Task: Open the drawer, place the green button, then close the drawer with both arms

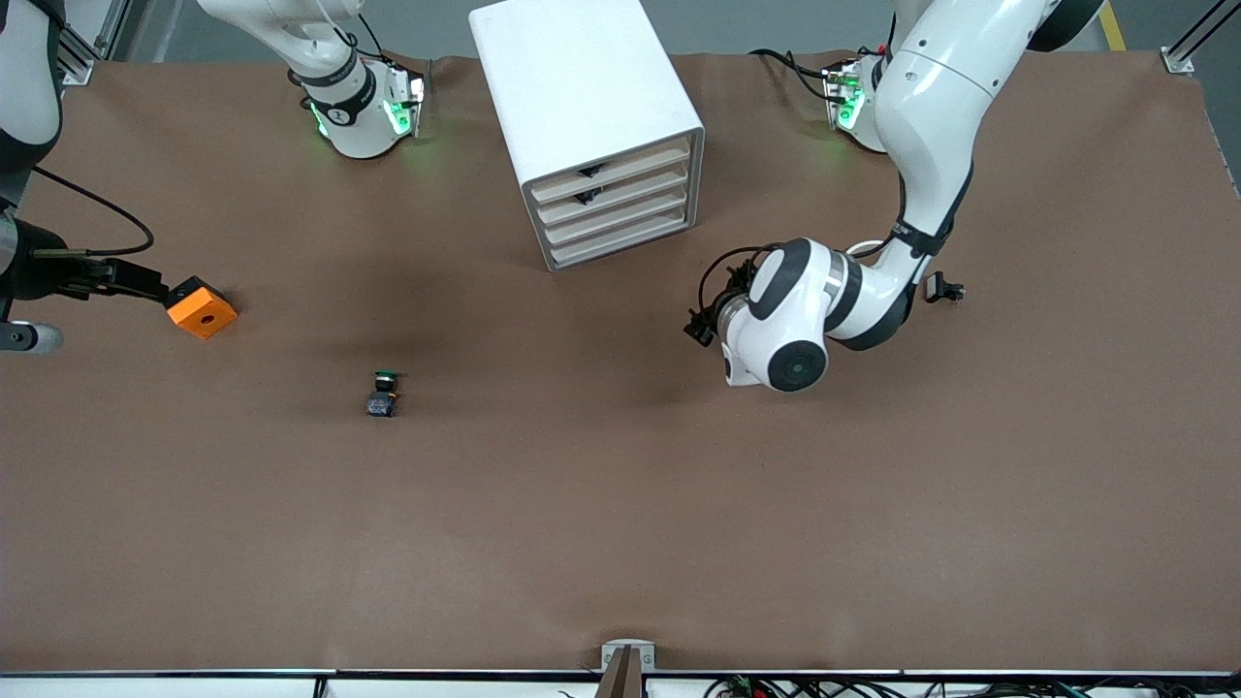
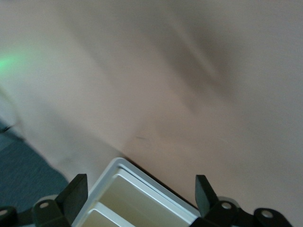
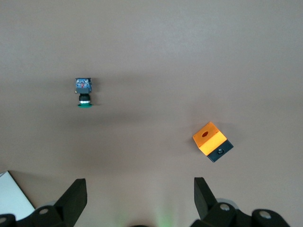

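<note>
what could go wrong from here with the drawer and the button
The cabinet drawers sit close together, all shut, so the left gripper, open near the cabinet's corner, might catch the wrong handle instead of the drawer. The button is tiny and lies on its side, so the right gripper, open off to one side of it, could knock it away. The orange cube lies nearby.

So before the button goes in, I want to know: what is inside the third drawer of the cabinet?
Unknown: the drawer is shut in the cabinet, showing only its cream front. The button lies out on the table.
</note>
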Controlling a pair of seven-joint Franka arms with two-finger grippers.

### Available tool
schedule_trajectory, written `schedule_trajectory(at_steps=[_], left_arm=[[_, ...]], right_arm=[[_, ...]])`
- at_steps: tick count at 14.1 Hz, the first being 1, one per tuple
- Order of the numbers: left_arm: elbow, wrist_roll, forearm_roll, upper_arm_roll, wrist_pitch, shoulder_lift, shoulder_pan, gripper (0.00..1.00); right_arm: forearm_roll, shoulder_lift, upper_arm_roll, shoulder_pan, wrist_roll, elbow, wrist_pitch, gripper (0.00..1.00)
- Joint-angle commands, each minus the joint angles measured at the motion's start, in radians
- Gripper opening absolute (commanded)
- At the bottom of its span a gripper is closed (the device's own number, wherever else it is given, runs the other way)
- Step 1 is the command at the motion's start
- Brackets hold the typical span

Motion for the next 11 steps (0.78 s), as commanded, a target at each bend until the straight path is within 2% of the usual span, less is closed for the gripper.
schedule_trajectory(at_steps=[1, 4, 11], left_arm=[[0.046, -0.181, 0.038, 0.002, -0.143, 0.033, -0.010, 1.00], [0.046, -0.351, -0.035, 0.000, -0.214, 0.069, -0.001, 1.00], [0.066, -0.566, -0.416, 0.000, -0.227, 0.154, 0.074, 1.00]], right_arm=[[0.090, 0.025, 0.005, -0.014, 0.006, -0.023, 0.042, 1.00], [0.133, 0.035, 0.007, -0.011, 0.053, -0.096, 0.135, 1.00], [0.150, 0.041, 0.010, 0.043, 0.170, -0.294, 0.397, 1.00]])
